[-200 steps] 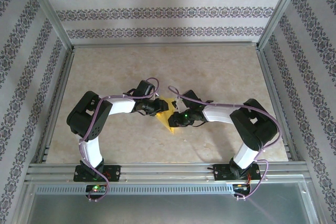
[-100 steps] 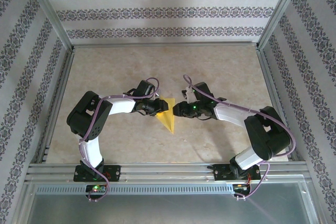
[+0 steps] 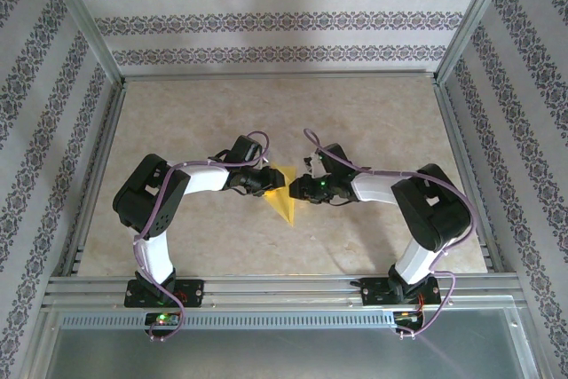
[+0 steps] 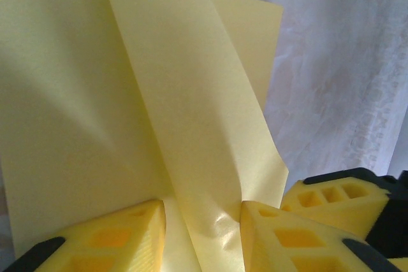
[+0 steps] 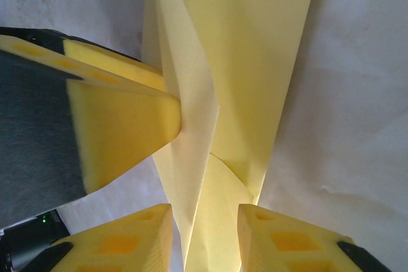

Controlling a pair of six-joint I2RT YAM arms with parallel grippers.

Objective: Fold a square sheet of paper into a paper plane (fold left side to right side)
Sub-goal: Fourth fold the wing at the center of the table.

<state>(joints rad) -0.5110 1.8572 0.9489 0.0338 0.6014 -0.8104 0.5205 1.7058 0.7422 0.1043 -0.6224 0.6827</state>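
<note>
The yellow paper (image 3: 286,204), creased to a point, lies on the surface (image 3: 373,122). My left claw (image 3: 273,180) is at its left edge and my right claw (image 3: 296,189) at its right. Each claw stands narrow around a raised flap. Whether either truly pinches, I cannot tell. I'd carry the left flap over slowly, match the edges, then press the crease. I can read no writing or brand.

Near frame centre in the top view, paper (image 3: 285,205) on the table (image 3: 373,122), tip toward the lower edge. Left gripper (image 3: 270,182) over its upper left, right gripper (image 3: 295,189) at its right side. In both wrist views, paper fold between the fingers.
</note>
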